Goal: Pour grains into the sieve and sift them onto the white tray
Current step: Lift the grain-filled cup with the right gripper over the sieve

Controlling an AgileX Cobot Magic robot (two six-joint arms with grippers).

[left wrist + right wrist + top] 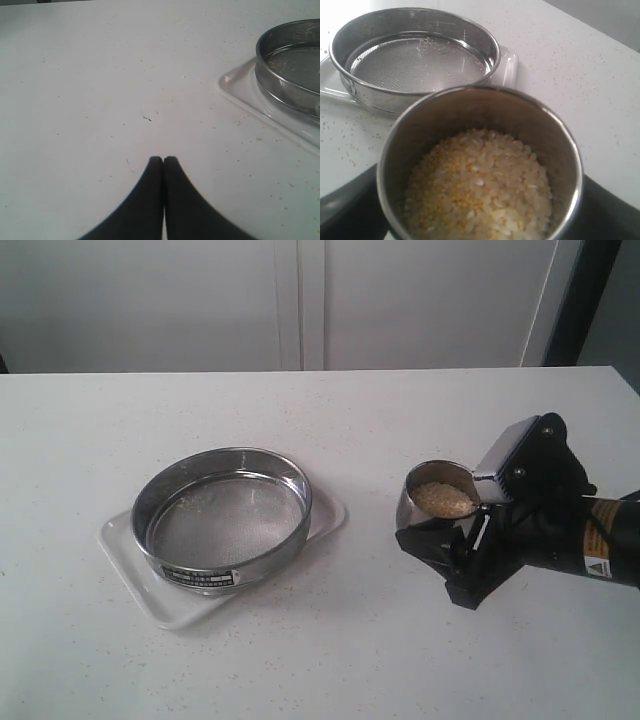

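Clamping a small steel cup point(409, 505) between its black fingers, the right gripper point(450, 512) is closed across the cup's body, one finger on the far side and one on the near side. The cup is partly filled with the grains point(443, 499); whether its base touches the bench cannot be told. The right arm reaches in low and roughly level from the right edge of the exterior view, well apart from the sieve point(272, 552).

The sieve sits on the white tray point(128, 552), its black label plate point(200, 577) facing the camera, and the tray's corners show beyond the ring.

The left gripper point(163, 161) shows only in its own wrist view: its fingertips are pressed together with nothing between them, hovering over bare bench near one corner of the tray.

The right wrist view alone separates the grains into fine yellow granules and coarser off-white ones. It also shows a few pale specks on the sieve's mesh, and both wrist views show tiny specks scattered over the bench.
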